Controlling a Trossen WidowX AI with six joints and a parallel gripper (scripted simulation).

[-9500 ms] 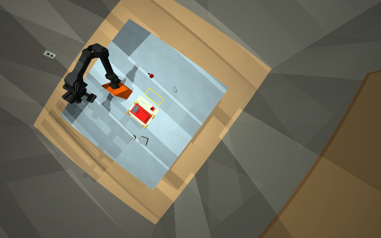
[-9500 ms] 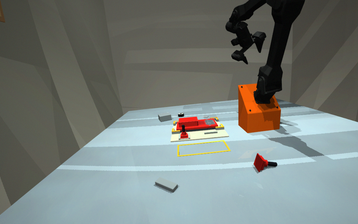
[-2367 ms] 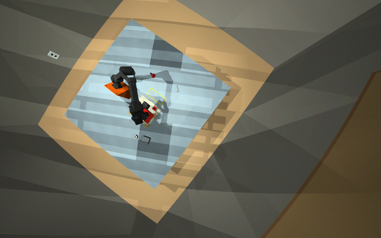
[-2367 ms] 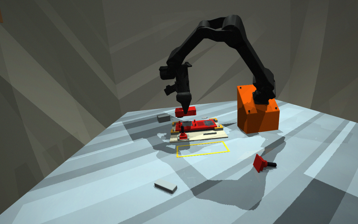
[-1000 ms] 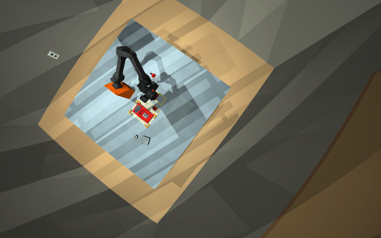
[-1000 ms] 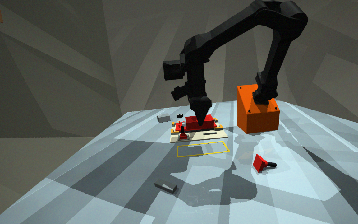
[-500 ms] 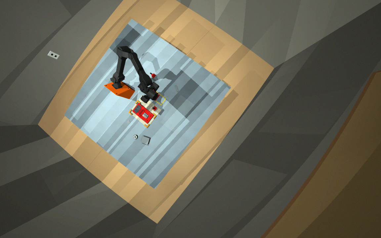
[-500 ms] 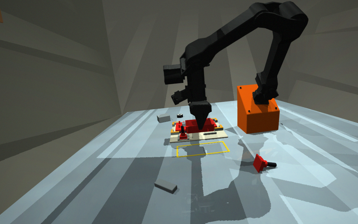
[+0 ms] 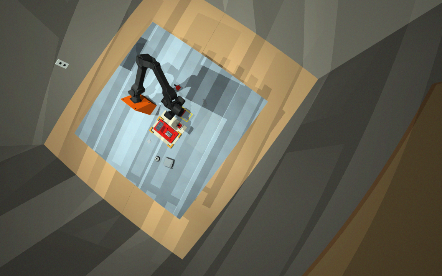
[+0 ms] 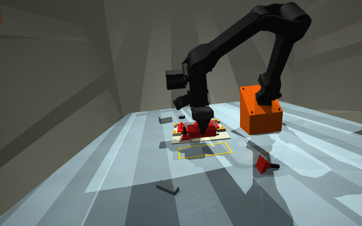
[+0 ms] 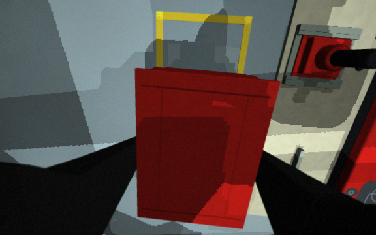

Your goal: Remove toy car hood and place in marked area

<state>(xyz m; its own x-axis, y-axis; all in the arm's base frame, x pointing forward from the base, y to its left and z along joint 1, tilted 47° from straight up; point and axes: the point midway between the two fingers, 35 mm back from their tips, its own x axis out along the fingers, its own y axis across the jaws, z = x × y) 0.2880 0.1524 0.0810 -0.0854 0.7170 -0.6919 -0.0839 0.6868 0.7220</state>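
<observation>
The hand is clenched on the red hood, one black finger pressed to each long side. In the wrist view the hood hangs above the desk, its far edge overlapping the near side of the yellow marked area at 12 o'clock. At 3 o'clock lies the toy car on its cream base board; at 2 o'clock sits a red clamp with a black handle. In the exterior view an orange pedestal carries the arm.
</observation>
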